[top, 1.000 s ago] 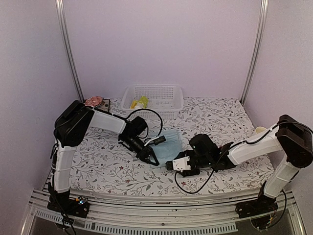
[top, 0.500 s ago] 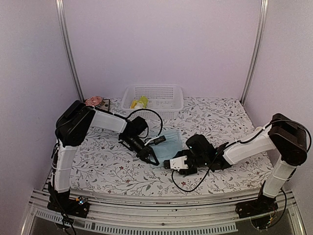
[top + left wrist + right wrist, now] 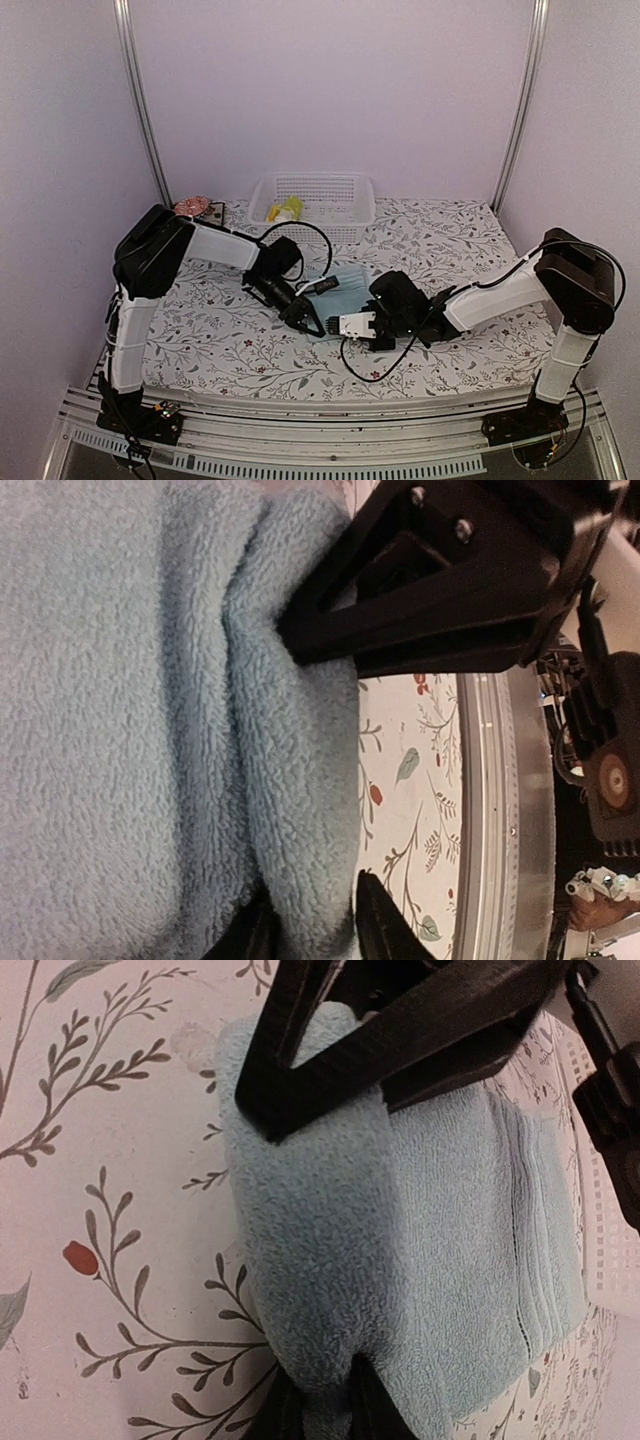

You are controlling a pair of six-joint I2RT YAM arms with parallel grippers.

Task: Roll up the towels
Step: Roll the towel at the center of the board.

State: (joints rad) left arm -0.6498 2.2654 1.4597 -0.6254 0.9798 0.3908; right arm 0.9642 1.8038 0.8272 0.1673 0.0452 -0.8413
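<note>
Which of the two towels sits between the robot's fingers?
The pale blue towel, out on the table; the yellow-green towel lies untouched in the white basket.

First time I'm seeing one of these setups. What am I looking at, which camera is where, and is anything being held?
Two robot arms are bolted at the table's near edge. The wide picture looks down from above and behind them; the two close-ups come from cameras on their wrists. On the floral table cover lies a light blue towel, and a yellow-green towel sits in the white basket at the back. The right gripper pinches the light blue towel's folded near edge. The left gripper straddles that same edge; whether it squeezes is unclear.
</note>
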